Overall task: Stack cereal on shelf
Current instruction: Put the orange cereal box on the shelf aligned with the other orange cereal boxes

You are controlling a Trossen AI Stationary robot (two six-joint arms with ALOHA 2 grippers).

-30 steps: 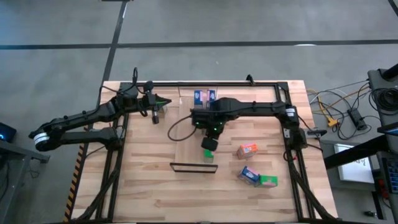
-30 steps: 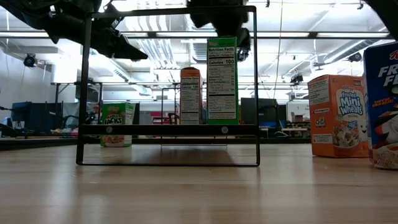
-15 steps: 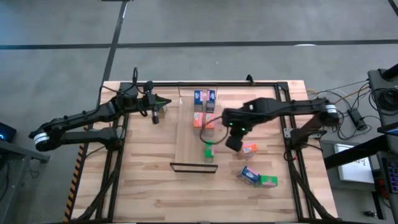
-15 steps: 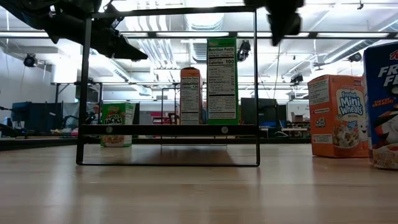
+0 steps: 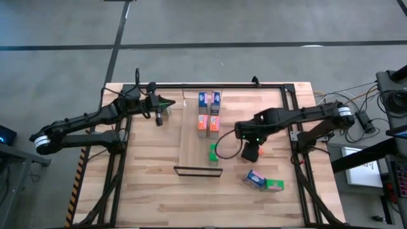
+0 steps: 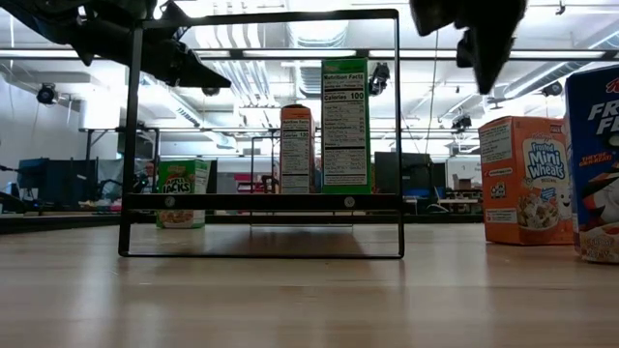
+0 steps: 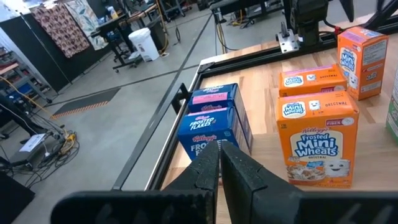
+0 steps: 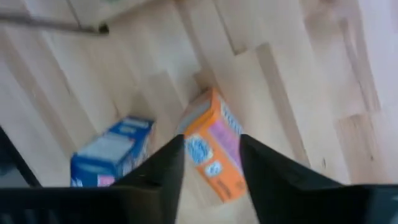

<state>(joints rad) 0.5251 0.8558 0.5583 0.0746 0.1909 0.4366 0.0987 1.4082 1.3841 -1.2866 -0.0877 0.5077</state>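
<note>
The shelf [image 5: 191, 140] lies along the table's middle, its dark lip [image 5: 197, 170] at the near end. On it stand two blue cereal boxes [image 5: 209, 98], two orange ones [image 5: 208, 122] and a green one [image 5: 213, 154]. An orange box [image 8: 217, 163] stands on the table right of the shelf. My right gripper [image 8: 211, 140] hangs open above it, one finger on either side, touching nothing. My left gripper [image 7: 221, 163] waits shut at the far left, pointing at the blue boxes.
A blue box [image 5: 255, 179] and a green box [image 5: 275, 185] lie together near the table's right front. Another green box [image 6: 184, 193] stands far back on the left. A black frame [image 5: 219, 86] runs round the table's edges.
My right gripper has swung from over the green box on the shelf toward the table's right edge and now hangs over the orange box on the table. The green box stays standing on the shelf.
</note>
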